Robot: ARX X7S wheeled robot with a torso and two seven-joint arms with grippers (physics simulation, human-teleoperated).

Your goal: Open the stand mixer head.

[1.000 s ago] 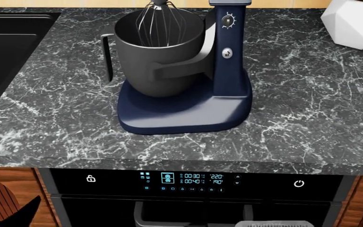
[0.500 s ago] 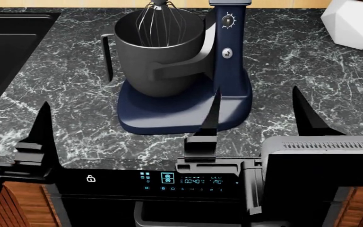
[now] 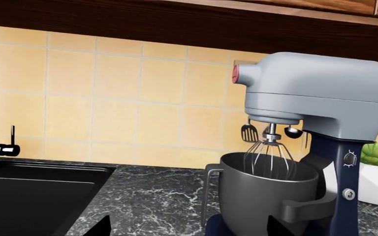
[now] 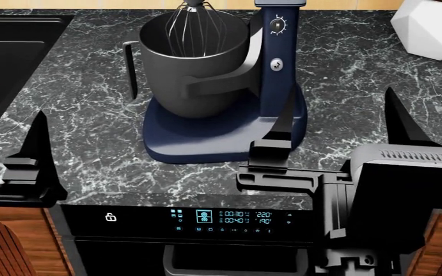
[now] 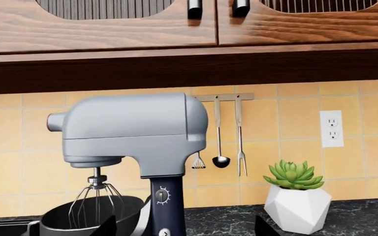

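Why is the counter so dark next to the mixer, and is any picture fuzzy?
Head view: that dark patch is the soft shadow under the bowl, on the navy base. Both wrist views: the stand mixer head looks sharp and evenly lit, without glare or blur.

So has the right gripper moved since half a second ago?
Yes. In the head view the right gripper has gone farther over the counter and to the right; its inner finger now overlaps the mixer's navy column.
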